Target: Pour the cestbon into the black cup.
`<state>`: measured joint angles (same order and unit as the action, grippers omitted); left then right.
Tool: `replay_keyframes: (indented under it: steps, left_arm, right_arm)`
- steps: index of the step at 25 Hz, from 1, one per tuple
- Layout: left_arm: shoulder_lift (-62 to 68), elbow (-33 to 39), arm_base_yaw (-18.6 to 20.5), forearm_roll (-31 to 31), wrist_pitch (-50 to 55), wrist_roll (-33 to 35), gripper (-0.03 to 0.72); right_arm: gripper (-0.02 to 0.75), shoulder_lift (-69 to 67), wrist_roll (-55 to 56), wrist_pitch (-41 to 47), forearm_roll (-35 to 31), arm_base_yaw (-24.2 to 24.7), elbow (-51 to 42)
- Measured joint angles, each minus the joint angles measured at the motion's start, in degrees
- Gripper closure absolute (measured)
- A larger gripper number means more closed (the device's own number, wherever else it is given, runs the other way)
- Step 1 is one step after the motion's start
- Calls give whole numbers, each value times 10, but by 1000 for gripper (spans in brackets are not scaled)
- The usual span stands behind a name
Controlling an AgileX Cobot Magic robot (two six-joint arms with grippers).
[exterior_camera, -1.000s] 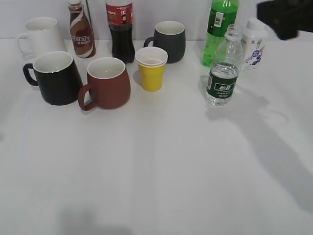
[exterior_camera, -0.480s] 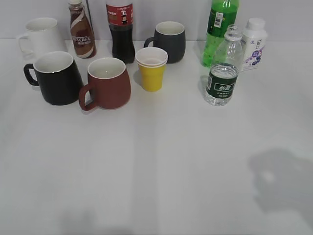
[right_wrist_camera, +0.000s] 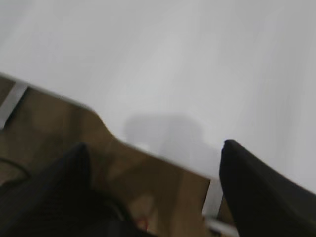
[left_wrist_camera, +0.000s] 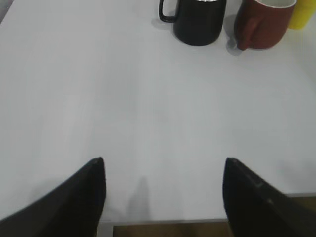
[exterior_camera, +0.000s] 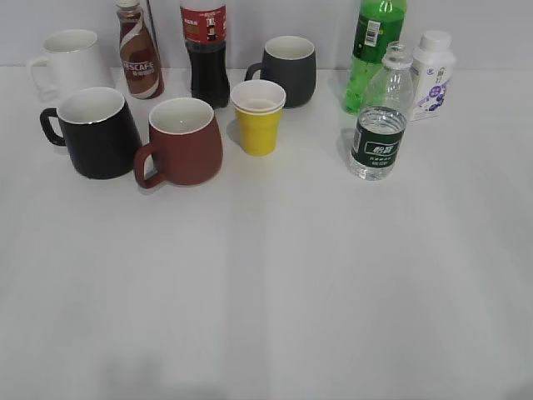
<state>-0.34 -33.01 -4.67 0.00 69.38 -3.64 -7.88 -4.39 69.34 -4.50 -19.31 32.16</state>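
The cestbon bottle (exterior_camera: 379, 117), clear with a dark green label, stands upright at the right of the table. The black cup (exterior_camera: 94, 132), glossy with a white inside and its handle to the left, stands at the far left; it also shows at the top of the left wrist view (left_wrist_camera: 198, 20). Neither gripper shows in the exterior view. My left gripper (left_wrist_camera: 163, 165) is open and empty above the table's near edge, far from the cup. My right gripper (right_wrist_camera: 155, 148) is open and empty over the table's edge, in a blurred view.
A brown-red mug (exterior_camera: 182, 140), a yellow cup (exterior_camera: 258, 117), a dark grey mug (exterior_camera: 288, 70), a white mug (exterior_camera: 70, 61), a coffee bottle (exterior_camera: 138, 50), a cola bottle (exterior_camera: 205, 50), a green soda bottle (exterior_camera: 374, 50) and a white bottle (exterior_camera: 433, 73) stand along the back.
The right arm, seen at the top right a second ago, has left the exterior view; its shadow slid down the table and is gone now. The objects have not moved.
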Motion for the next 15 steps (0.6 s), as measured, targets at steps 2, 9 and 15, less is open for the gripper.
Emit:
replay_keyframes:
  steps: [2, 9, 15]
  left_arm:
    - [0, 6, 0, 0, -21, 2, 133]
    - [-1, 28, 0, 3, -79, 12, 139]
    - [-1, 29, 0, 3, -81, 14, 179]
  right_arm:
    - [138, 45, 0, -19, 2, 0, -7]
    - [142, 84, 3, -87, 16, 0, -33]
    - [144, 84, 5, -96, 16, 0, -33]
